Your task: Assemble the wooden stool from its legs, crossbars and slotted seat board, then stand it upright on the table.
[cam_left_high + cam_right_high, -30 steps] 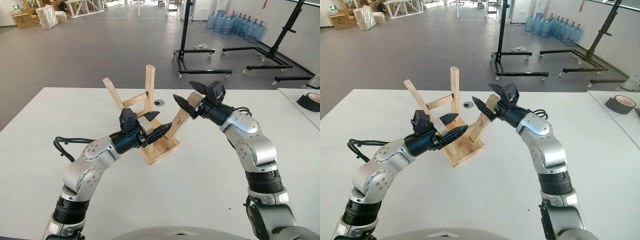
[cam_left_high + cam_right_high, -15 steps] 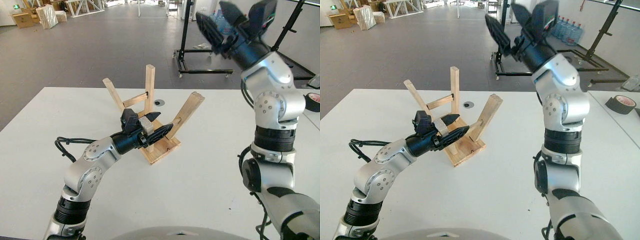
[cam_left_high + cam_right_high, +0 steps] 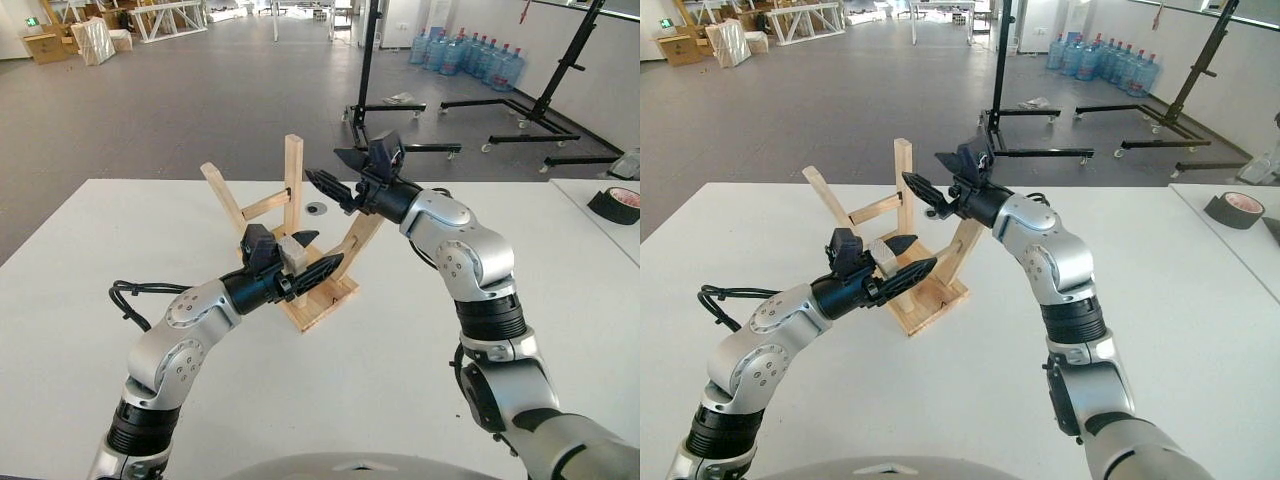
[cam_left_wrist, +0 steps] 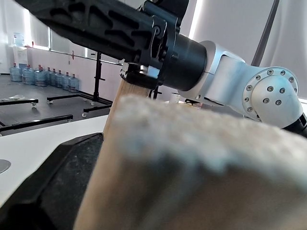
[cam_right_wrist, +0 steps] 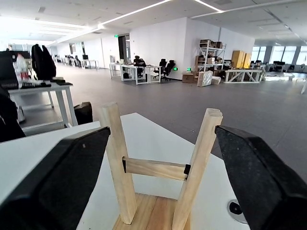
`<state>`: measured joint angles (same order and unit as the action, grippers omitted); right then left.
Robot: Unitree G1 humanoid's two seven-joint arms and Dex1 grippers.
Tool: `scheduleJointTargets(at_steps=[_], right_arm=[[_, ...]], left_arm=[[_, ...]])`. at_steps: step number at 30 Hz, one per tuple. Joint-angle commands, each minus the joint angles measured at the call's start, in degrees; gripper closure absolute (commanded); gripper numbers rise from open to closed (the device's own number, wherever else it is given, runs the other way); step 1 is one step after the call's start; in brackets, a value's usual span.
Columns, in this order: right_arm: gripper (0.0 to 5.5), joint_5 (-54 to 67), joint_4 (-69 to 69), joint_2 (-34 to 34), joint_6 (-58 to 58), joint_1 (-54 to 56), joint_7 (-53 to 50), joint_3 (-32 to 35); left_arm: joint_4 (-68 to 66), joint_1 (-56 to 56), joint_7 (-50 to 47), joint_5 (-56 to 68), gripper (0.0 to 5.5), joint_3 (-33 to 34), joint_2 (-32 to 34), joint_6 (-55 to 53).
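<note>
The stool (image 3: 930, 298) sat upside down about the middle of the tabletop (image 3: 400, 360). Its seat (image 3: 328, 298) lay flat, turned corner-on to the robot, with the legs pointing up.

Nearest me, the left gripper (image 3: 322, 250) lay low at the stool's left side, its fingers clamped on the near leg (image 3: 291, 250). That leg's pale cut end showed between them, but most of the rest was hidden behind the fingers. In the left wrist view it was just a blur up close.

To the right, the leaning leg (image 3: 357, 238) rose from the seat and tilted off to the right. Its top was covered by the right gripper (image 3: 322, 166), which hung over the stool with fingers spread wide and nothing between them. I could not tell whether it touched that leg.

Behind these, the upright leg (image 3: 293, 180) stood straight and the splayed leg (image 3: 222, 198) tipped left, with a sloping crossbar (image 3: 266, 205) joining them. The right wrist view framed that pair between its dark fingers (image 5: 72, 182).

The stool stood well apart from every tabletop edge, with bare surface all round. A tape roll (image 3: 614, 203) lay on a separate table across a gap to the right. Past the far edge was open floor, then black racks (image 3: 400, 100).
</note>
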<state>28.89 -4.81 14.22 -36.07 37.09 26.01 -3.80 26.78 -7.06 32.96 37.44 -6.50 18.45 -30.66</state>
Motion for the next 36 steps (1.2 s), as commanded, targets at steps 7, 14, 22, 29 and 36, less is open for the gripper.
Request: scheduleJointTargets(at_steps=[7, 14, 22, 29, 36], right_arm=[[1.46, 2.6, -8.8, -2.4, -0.3, -0.1, -6.3, 7.3], [1.46, 2.2, -14.6, 0.9, 3.7, -0.6, -5.8, 11.1], [1.46, 16.5, -25.3, 8.6, -3.3, -16.6, 2.2, 17.7], [1.46, 21.8, -32.9, 18.7, -9.0, -37.5, 13.5, 13.5], [1.46, 5.7, -27.4, 10.0, -1.7, -42.2, 5.5, -6.1]], left_arm=[[0.6, -0.2, 0.1, 0.0, 1.96, 0.4, 0.6, -0.8], [7.1, 2.0, 5.4, 8.3, 1.96, 3.3, 3.1, -1.8], [6.0, 5.9, 7.7, 14.9, 1.96, 15.3, 10.2, -2.2], [6.2, 7.9, 7.3, 18.4, 1.96, 18.6, 11.1, -2.7], [3.7, 2.6, 6.3, 35.7, 1.96, 26.1, 14.0, -5.9]])
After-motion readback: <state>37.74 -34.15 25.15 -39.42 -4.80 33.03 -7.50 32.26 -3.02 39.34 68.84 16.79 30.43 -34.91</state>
